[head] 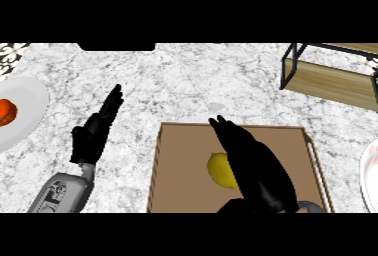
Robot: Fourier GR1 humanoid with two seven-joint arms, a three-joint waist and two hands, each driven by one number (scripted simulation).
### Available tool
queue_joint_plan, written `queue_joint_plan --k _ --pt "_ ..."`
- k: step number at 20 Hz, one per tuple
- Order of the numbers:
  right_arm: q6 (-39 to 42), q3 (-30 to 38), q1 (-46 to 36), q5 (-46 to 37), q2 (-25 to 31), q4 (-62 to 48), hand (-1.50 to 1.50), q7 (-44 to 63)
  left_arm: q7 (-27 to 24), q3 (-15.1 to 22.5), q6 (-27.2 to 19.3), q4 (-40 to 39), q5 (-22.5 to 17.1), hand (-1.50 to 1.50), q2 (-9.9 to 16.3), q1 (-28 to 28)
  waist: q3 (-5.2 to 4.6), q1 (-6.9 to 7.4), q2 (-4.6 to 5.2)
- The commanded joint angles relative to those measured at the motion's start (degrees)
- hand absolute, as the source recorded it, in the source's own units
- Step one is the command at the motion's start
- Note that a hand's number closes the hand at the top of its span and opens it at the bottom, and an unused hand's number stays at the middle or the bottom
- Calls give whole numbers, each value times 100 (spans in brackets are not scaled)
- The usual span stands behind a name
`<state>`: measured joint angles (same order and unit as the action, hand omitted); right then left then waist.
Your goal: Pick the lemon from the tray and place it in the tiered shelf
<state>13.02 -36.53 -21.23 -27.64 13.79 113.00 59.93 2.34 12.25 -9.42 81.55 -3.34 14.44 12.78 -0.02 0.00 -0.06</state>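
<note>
A yellow lemon (pixel 218 170) lies near the middle of the brown tray (pixel 181 165). My right hand (pixel 255 167) hovers over the tray with its fingers straight, just right of the lemon and covering the lemon's right side. The tiered shelf (pixel 332 75), black-framed with wooden boards, stands at the upper right. My left hand (pixel 94 132) rests open to the left of the tray, fingers pointing up.
A white plate (pixel 26 107) with an orange-red fruit (pixel 6 112) sits at the left edge. Another white plate (pixel 369 172) shows at the right edge, beside the tray. A dark object (pixel 117 46) sits at the counter's far edge.
</note>
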Motion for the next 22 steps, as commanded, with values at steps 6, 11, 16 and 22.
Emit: queue_joint_plan --k 6,11,16,22 --pt "546 -115 195 -509 -249 -236 -150 317 -164 -200 142 -289 179 0 -197 72 0 -16 3" --pt "623 281 265 -682 -361 -511 -150 -74 -338 -295 335 -290 274 0 -262 -108 0 -9 5" --pt "642 169 760 -1094 -443 -420 -150 -247 -98 -198 273 279 474 0 -402 -469 2 -1 -2" --pt "443 398 340 -1464 -1063 -1624 -150 -741 -111 -378 446 -43 542 0 -521 -166 1 10 8"
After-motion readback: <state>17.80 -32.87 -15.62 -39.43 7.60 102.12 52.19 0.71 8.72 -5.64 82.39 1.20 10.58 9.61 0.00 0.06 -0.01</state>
